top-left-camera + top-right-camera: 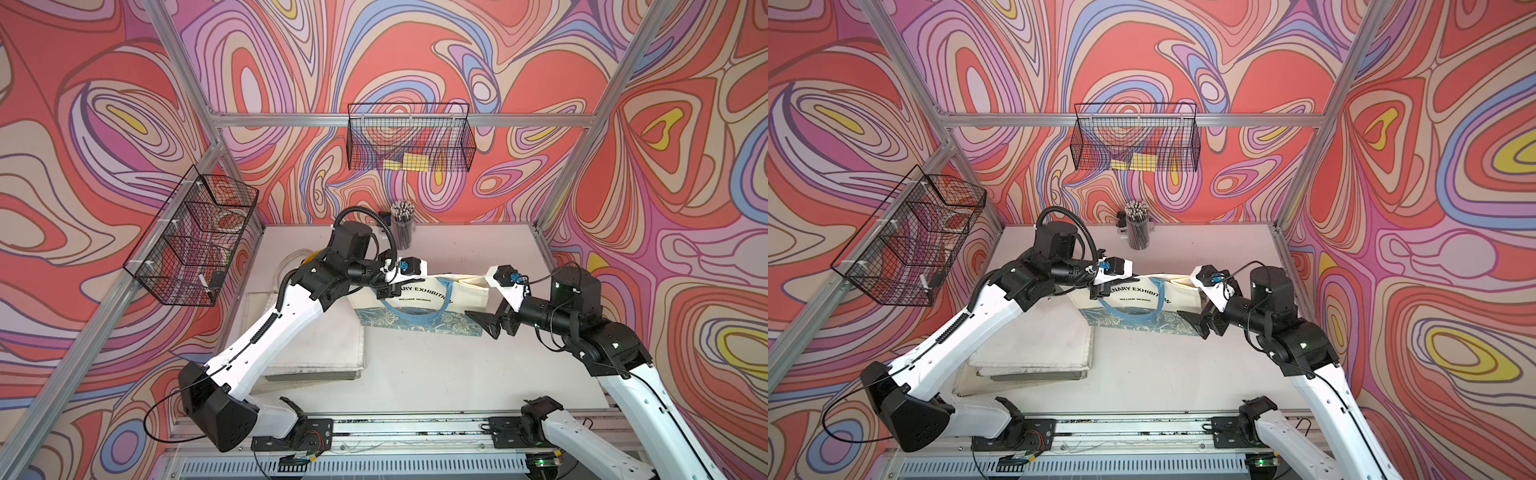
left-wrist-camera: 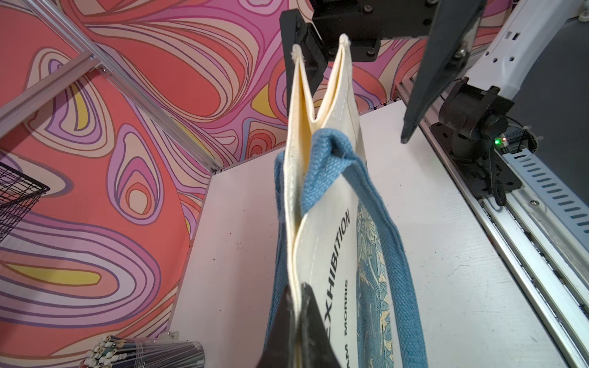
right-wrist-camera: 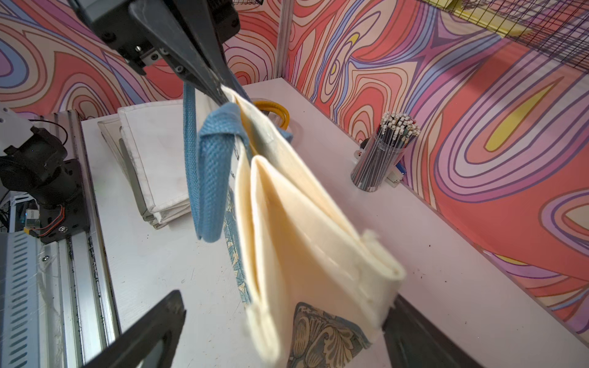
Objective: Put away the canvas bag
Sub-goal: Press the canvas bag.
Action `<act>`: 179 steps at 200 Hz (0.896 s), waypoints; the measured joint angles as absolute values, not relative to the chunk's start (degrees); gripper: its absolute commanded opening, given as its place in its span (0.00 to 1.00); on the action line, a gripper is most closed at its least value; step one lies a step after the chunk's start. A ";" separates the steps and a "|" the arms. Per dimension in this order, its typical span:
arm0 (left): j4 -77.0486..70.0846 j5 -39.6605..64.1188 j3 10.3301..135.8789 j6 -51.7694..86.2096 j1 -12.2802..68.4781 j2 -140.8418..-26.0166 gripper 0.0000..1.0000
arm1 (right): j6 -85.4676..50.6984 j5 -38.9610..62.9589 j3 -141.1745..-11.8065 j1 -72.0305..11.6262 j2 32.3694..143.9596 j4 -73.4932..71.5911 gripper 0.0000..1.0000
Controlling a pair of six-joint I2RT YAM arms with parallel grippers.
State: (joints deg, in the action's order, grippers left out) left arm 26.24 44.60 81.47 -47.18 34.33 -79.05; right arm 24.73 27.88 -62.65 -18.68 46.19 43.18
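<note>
A white table (image 1: 457, 365) is seen. A cup of pencils (image 1: 402, 232) is stood at its back edge. A stack of folded white cloth (image 1: 332, 345) is laid well forward and left of the cup. Whether the canvas bag (image 1: 465, 297) touches the tabletop cannot be told.

I'm looking into a booth closed on three sides by swirl-print walls (image 1: 415, 62) in red, pink, lilac and yellow, braced by aluminium struts (image 1: 291, 120). A white table (image 1: 457, 365) fills the bottom of it. At twelve o'clock a black wire basket (image 1: 374, 141) hangs from the back strut. At ten o'clock a divided basket (image 1: 183, 257) hangs from the side strut. A metal rail (image 1: 415, 428) runs along six o'clock. The light is bright and even.
</note>
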 measured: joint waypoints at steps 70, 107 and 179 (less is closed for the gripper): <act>26.85 46.96 80.82 -47.33 32.16 -75.68 0.00 | 25.04 29.45 -56.71 -17.78 46.57 39.64 0.98; 26.74 48.07 80.77 -46.72 31.94 -75.55 0.00 | 26.15 29.45 -55.42 -16.86 46.57 36.45 0.94; 25.41 47.57 80.25 -45.80 31.81 -75.55 0.00 | 29.41 30.39 -55.42 -16.45 47.24 35.31 0.26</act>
